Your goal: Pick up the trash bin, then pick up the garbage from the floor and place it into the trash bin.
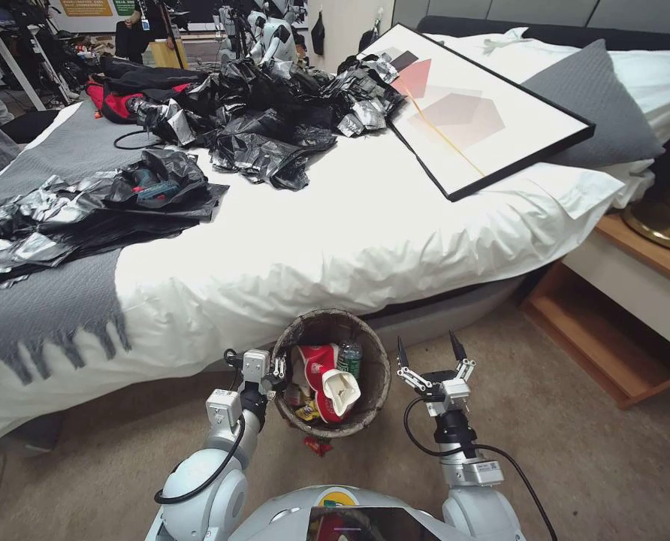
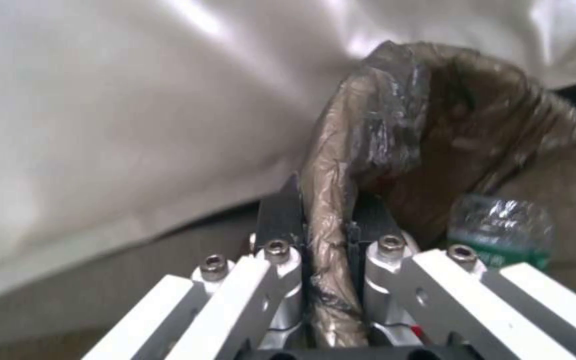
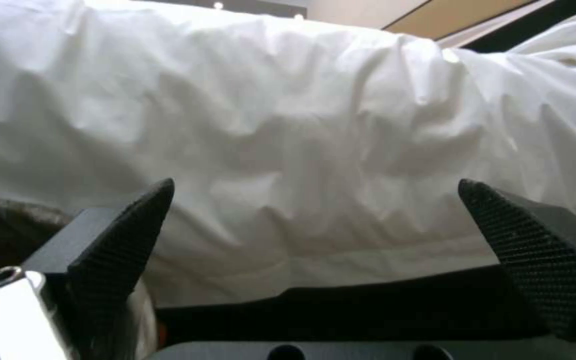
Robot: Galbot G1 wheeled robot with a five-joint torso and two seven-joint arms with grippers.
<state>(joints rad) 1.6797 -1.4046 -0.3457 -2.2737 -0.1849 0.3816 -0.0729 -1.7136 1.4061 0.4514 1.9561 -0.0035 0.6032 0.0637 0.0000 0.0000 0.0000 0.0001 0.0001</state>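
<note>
The trash bin (image 1: pixel 376 376), a round bucket lined with a dark brown bag, hangs in front of me beside the bed. My left gripper (image 1: pixel 279 368) is shut on its rim; in the left wrist view the liner-covered rim (image 2: pixel 328 220) is pinched between the black pads. Inside the bin lie a red-and-white paper cup (image 1: pixel 329 379), a small green bottle (image 1: pixel 349 359) (image 2: pixel 501 232) and yellow wrappers (image 1: pixel 307 412). A tiny red wrapper (image 1: pixel 318 446) lies on the carpet just under the bin. My right gripper (image 1: pixel 430 352) (image 3: pixel 315 220) stands open and empty to the right of the bin.
The bed (image 1: pixel 350 240) with its white sheet stands right ahead, carrying black and silver plastic sheets (image 1: pixel 260 120), a grey blanket (image 1: pixel 42 300), a framed picture (image 1: pixel 470 113) and a grey pillow (image 1: pixel 598 98). A wooden nightstand (image 1: pixel 628 315) stands at the right. Open carpet (image 1: pixel 575 466) lies at the right front.
</note>
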